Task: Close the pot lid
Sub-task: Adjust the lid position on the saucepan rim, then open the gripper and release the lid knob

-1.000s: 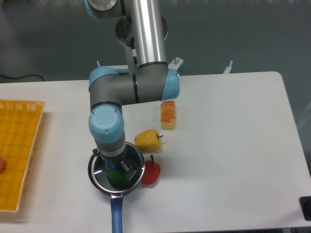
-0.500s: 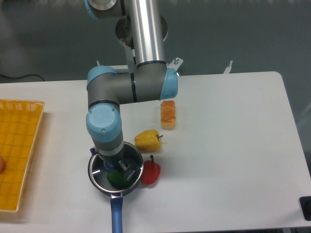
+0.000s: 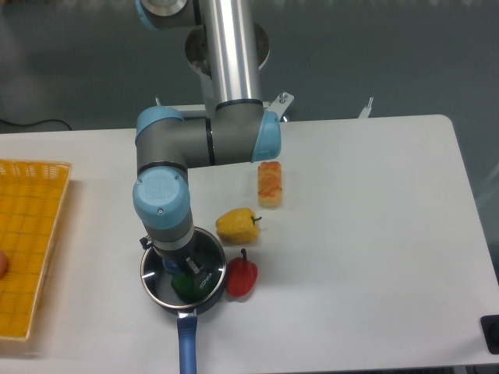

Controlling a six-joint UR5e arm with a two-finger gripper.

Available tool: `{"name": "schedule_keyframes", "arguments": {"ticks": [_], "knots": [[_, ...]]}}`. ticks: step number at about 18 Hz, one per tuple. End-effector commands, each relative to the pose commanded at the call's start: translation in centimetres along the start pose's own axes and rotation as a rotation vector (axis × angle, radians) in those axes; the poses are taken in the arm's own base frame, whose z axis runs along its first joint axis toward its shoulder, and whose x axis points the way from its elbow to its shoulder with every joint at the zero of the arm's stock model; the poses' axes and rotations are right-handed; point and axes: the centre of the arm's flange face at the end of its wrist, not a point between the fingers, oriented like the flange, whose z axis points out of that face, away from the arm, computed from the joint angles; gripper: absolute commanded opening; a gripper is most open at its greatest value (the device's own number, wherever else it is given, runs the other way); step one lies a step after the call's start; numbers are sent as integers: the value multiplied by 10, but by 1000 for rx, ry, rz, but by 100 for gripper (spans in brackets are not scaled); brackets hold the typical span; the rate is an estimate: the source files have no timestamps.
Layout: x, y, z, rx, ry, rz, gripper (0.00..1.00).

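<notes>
You see the pot (image 3: 156,290) near the table's (image 3: 374,249) front edge, black with a shiny metal rim, its long blue handle (image 3: 187,349) pointing straight toward you. The lid (image 3: 209,261) lies on top of it: clear glass, thin metal rim, with a green thing (image 3: 184,286) showing through from inside. The gripper (image 3: 182,269) stands directly over the lid's middle, wrist straight above, hiding the knob; you cannot tell whether its fingers are clamped or apart. A red pepper (image 3: 242,276) touches the pot's right side. A yellow pepper (image 3: 237,224) sits just behind it. Farther back lies a bread roll (image 3: 270,183). A yellow basket (image 3: 27,241) sits at the far left edge.
</notes>
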Motion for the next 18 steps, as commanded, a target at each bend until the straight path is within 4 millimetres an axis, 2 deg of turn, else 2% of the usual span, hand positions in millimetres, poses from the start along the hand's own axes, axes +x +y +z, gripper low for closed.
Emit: {"name": "schedule_keyframes", "arguments": {"ticks": [4,5,8,13,18], "knots": [[1,-2,1,-1,1,3,60],[1,-2,2,-2,3,3,63],[0,-1,4,-3,4,4,99],[-1,2,-5,2,-8,7,100],[4,6,-31,18,-36,8,100]]}}
